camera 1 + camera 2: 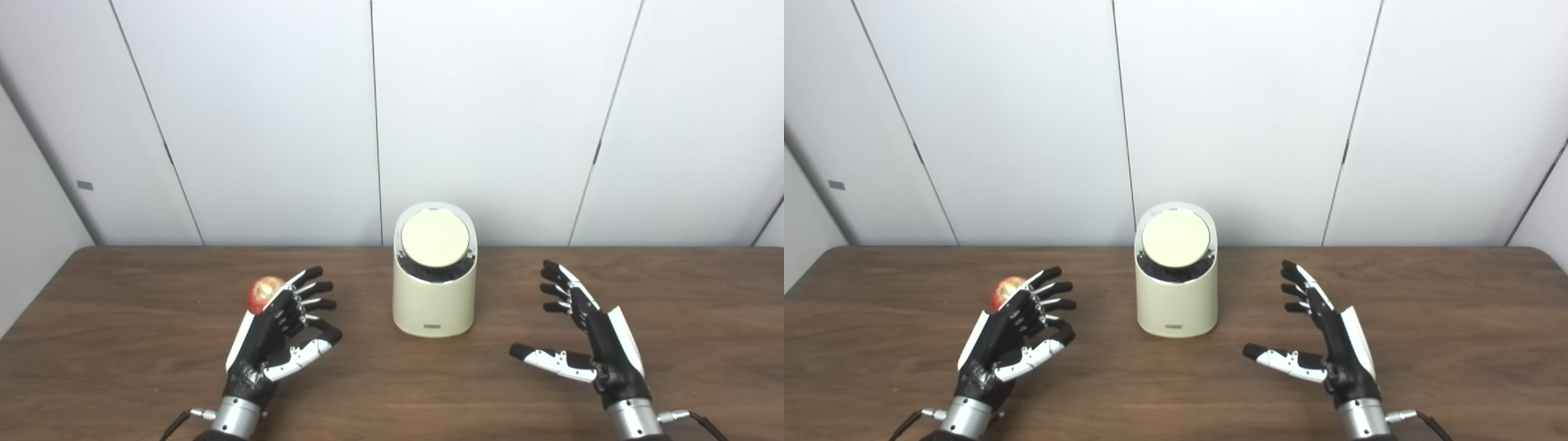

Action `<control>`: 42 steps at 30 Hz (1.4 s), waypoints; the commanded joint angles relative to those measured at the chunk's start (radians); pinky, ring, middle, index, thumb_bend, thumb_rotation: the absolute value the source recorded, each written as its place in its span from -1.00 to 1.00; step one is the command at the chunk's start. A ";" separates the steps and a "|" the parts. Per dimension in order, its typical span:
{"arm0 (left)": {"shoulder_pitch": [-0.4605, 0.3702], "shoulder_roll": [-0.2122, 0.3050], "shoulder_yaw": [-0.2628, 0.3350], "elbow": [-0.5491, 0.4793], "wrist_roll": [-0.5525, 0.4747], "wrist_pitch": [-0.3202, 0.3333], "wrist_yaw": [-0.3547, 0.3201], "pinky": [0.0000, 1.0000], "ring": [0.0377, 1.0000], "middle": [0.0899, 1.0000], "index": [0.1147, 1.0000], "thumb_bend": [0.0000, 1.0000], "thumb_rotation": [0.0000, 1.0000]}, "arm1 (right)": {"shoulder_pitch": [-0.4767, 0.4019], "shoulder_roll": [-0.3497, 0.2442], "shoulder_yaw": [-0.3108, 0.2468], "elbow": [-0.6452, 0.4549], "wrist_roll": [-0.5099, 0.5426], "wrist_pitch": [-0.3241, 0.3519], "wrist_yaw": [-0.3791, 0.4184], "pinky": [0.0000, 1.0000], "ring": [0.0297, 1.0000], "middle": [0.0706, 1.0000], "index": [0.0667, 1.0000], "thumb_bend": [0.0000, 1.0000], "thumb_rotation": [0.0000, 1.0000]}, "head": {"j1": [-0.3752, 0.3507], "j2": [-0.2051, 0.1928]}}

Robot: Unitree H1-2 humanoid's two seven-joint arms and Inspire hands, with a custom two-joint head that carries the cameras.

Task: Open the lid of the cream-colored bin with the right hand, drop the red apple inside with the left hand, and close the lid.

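The cream-colored bin [434, 306] stands upright in the middle of the brown table [392, 392], its round lid [435, 239] closed and slanted toward me. A red apple [264, 293] rests on the table to the left, partly hidden behind my left hand [282, 331]. That hand hovers open just in front of and right of the apple, fingers spread, holding nothing. My right hand [582, 334] is open too, right of the bin and well apart from it, thumb pointing left.
White wall panels [490, 122] rise right behind the table's far edge, close behind the bin. The table's left edge runs diagonally, well left of the apple. Bare wood lies between both hands and in front of the bin.
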 commanded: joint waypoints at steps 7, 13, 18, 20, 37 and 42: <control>-0.031 0.007 0.003 -0.008 -0.016 -0.030 -0.006 0.11 0.40 0.56 0.73 0.42 -0.65 | -0.022 0.001 0.000 -0.029 0.004 -0.015 -0.005 0.43 0.64 0.72 0.76 0.56 -0.36 | 0.000 -0.005; -0.030 0.009 0.003 -0.013 -0.015 -0.029 -0.007 0.11 0.39 0.56 0.73 0.39 -0.66 | -0.019 0.004 0.001 -0.037 -0.004 -0.004 -0.006 0.42 0.64 0.73 0.76 0.57 -0.34 | 0.001 -0.006; -0.026 0.008 0.001 -0.027 -0.016 -0.022 -0.009 0.10 0.39 0.55 0.71 0.39 -0.68 | -0.027 0.011 0.007 -0.048 -0.002 -0.010 -0.006 0.41 0.62 0.73 0.76 0.57 -0.33 | 0.013 -0.003; -0.024 0.009 0.000 -0.030 -0.017 -0.021 -0.010 0.10 0.39 0.54 0.70 0.39 -0.68 | -0.045 0.025 0.010 -0.070 -0.014 0.009 -0.012 0.41 0.62 0.73 0.77 0.58 -0.32 | 0.012 -0.002; -0.018 0.012 0.001 -0.029 -0.005 -0.021 -0.005 0.11 0.39 0.55 0.71 0.41 -0.65 | -0.335 0.089 0.045 -0.104 -0.125 0.228 -0.017 0.46 0.70 0.85 1.00 0.63 -0.40 | 0.005 0.000; -0.018 0.012 -0.002 -0.034 0.003 -0.017 -0.002 0.10 0.39 0.55 0.71 0.39 -0.65 | -0.408 0.079 0.067 -0.103 -0.180 0.345 0.013 0.48 0.73 0.87 0.99 0.65 -0.36 | 0.009 0.001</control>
